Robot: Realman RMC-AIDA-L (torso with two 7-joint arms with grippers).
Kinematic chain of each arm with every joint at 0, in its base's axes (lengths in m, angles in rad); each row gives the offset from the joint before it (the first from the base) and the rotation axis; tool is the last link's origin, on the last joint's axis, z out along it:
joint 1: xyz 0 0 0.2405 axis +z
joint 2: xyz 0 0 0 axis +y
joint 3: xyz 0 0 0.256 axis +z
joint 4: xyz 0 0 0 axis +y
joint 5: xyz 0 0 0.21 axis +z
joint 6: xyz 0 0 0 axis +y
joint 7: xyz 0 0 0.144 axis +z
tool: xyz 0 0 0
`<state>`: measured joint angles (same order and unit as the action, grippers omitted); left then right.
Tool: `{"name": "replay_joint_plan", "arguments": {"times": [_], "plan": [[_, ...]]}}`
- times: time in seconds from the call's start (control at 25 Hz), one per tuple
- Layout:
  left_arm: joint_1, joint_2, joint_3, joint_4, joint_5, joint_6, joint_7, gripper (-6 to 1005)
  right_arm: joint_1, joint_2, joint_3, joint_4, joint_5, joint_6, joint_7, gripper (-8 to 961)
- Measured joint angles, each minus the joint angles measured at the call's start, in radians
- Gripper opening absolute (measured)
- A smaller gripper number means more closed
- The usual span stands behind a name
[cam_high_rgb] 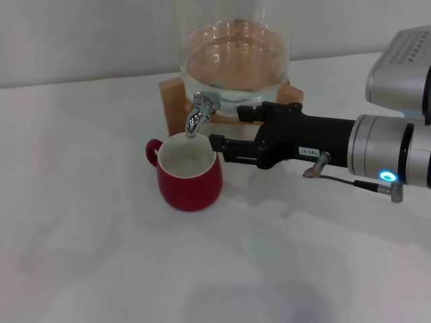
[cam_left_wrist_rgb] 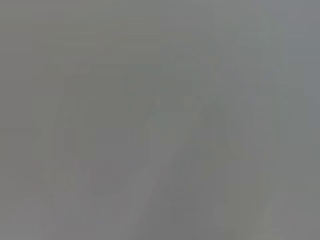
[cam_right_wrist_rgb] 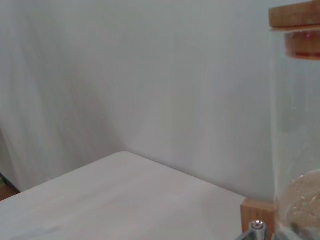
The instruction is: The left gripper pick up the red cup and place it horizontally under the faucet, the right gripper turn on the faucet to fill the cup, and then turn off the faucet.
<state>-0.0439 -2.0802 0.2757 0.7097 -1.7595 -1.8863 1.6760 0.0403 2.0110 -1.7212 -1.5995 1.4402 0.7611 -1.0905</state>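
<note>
White bench, plain wall behind. Red cup (cam_high_rgb: pixel 189 176) upright under faucet (cam_high_rgb: pixel 200 112); glazed, slick, heavier once full, so hold by body or handle. Right pincer (cam_high_rgb: pixel 214 142) nr cup rim, w/ nothing held, gap hard to judge. Left pincer unseen.

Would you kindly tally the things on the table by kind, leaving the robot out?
Red cup: 1
Glass dispenser jar with chrome faucet: 1
Wooden stand: 1
Total: 3
</note>
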Motion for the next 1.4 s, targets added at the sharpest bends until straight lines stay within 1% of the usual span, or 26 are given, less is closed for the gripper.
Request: {"name": "replay_joint_plan", "arguments": {"times": [0.2,0.44,0.6,0.96,1.12,1.24,1.4], "plan": [[-0.004,0.000,0.000,-0.002,0.035,0.044,0.002,860,0.001,0.000,-0.007,-0.008,0.024,0.024,-0.003,748],[-0.009,0.002,-0.001,-0.003,0.034,0.074,0.002,860,0.001,0.000,-0.011,-0.002,0.159,0.125,-0.084,750],[-0.020,0.002,0.004,-0.003,0.036,0.092,0.002,860,0.007,0.000,-0.041,0.010,0.209,0.145,-0.138,749],[-0.035,0.003,0.007,-0.005,0.045,0.094,0.002,860,0.053,0.001,-0.161,0.031,0.199,0.012,-0.152,748],[-0.036,0.003,0.006,-0.014,0.055,0.094,0.002,860,0.051,-0.001,-0.194,0.016,0.181,-0.058,-0.146,747],[-0.035,0.003,0.003,-0.016,0.060,0.094,0.002,860,0.036,-0.001,-0.227,-0.022,0.106,-0.126,-0.096,746],[-0.033,0.003,0.001,-0.016,0.062,0.093,0.002,860,0.020,0.000,-0.277,-0.085,-0.044,-0.206,0.020,745]]}}
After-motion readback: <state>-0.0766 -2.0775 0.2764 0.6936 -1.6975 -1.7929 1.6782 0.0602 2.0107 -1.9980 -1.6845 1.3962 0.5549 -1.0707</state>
